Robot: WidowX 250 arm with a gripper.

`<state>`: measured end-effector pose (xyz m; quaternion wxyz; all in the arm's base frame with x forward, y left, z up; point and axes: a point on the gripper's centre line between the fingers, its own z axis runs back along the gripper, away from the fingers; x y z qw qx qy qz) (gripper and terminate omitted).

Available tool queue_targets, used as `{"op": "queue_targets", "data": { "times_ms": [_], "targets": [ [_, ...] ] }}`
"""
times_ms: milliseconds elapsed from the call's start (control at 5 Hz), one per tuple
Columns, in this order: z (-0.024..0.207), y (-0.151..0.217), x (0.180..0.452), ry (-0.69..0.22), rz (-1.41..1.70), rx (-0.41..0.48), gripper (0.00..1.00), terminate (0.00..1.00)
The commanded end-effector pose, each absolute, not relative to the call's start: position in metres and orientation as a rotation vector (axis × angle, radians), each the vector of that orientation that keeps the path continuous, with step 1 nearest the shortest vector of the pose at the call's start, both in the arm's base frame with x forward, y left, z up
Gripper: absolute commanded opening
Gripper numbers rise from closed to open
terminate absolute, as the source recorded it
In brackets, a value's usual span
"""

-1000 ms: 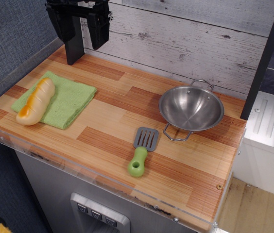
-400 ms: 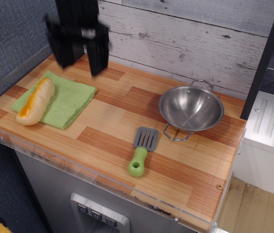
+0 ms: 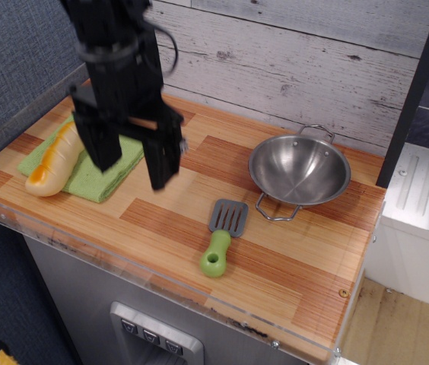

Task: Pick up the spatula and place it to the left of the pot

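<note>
Whitewashed plank wall behind; striped wooden worktop [image 3: 290, 266] below. Hand [image 3: 131, 163] hangs open and empty above the worktop's middle, its two black fingers spread, beside the green cloth [image 3: 96, 171] and bread loaf [image 3: 53, 161]. Spatula [image 3: 222, 236] lies flat toward the front edge, to the hand's right in view and nearer the camera, untouched. Long axis roughly front-to-back: green handle toward the front, slotted blade toward the pot [image 3: 300, 170], just short of its wire handle.
</note>
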<state>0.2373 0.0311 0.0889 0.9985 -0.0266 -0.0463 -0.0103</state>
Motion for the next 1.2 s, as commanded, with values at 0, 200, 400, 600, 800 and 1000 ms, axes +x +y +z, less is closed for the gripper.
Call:
{"op": "queue_targets", "data": {
  "times_ms": [0, 200, 400, 600, 800, 1000],
  "targets": [
    [0.046, 0.001, 0.24, -0.089, -0.008, -0.014, 1.0, 0.0],
    [0.031, -0.018, 0.238, -0.094, -0.054, -0.017, 1.0, 0.0],
    [0.026, -0.034, 0.233, -0.095, -0.104, -0.001, 1.0, 0.0],
    [0.013, -0.042, 0.229, -0.065, -0.13, 0.004, 1.0, 0.0],
    [-0.007, -0.037, 0.23, -0.031, -0.129, 0.015, 1.0, 0.0],
    [-0.016, -0.031, 0.235, -0.022, -0.116, 0.026, 0.0, 0.0]
  ]
}}
